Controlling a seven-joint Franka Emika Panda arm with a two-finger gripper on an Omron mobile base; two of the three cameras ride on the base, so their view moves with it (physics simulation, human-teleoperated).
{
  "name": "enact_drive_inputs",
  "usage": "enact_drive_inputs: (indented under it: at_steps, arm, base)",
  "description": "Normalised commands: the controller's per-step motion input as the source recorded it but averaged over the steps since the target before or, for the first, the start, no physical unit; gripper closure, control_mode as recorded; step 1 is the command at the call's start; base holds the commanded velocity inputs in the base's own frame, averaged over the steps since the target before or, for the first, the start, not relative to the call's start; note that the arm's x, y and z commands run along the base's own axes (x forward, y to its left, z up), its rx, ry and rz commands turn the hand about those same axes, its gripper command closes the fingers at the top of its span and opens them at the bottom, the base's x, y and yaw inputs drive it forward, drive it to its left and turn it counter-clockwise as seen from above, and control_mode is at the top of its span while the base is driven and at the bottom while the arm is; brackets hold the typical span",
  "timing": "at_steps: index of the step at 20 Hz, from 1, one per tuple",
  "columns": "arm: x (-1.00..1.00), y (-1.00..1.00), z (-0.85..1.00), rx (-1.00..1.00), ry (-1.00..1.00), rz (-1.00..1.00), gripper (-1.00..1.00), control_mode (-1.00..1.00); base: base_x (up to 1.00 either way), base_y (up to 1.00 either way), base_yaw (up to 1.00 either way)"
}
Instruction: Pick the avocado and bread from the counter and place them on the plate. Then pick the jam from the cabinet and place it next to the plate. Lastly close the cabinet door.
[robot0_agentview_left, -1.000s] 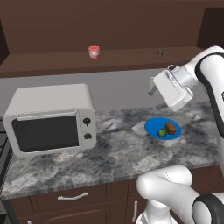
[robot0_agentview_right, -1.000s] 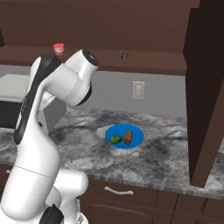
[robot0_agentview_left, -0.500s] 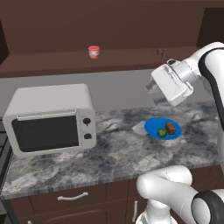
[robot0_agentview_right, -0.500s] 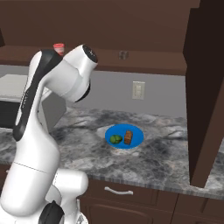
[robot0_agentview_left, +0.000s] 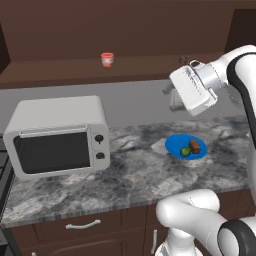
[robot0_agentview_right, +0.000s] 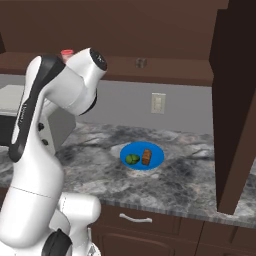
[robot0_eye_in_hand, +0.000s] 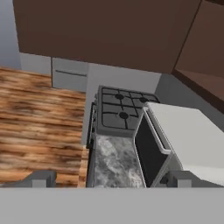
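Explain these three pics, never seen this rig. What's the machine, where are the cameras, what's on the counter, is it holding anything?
It is a simulated kitchen with a white Franka arm on a driving base. Two cameras ride on the base behind the arm, one to its left and one to its right; the third sits on the hand and looks along the gripper.

On the granite counter stands a microwave and a blue plate that already carries the avocado and the bread. The jam stands on the cabinet shelf above. The cabinet door hangs open at the right.

The hand is raised over the counter. Its hand view looks across the microwave to a stove, with nothing between the fingertips, so it holds nothing.
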Motion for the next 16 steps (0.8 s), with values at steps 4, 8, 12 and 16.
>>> enact_drive_inputs:
  at_steps: [4, 8, 12, 16]
  arm:
    - [0.00, 0.03, 0.16, 0.05, -0.02, -0.05, -1.00, -1.00]
    - [0.02, 0.00, 0.22, 0.07, 0.00, -0.06, -1.00, -1.00]
    - [0.00, 0.02, 0.19, 0.09, 0.07, -0.06, -1.00, -1.00]
    - [0.04, 0.05, 0.16, 0.08, 0.09, -0.07, -1.00, -1.00]
  base:
    - [0.00, 0.00, 0.00]
    - [0.00, 0.00, 0.00]
    - [0.00, 0.00, 0.00]
    - [0.00, 0.00, 0.00]
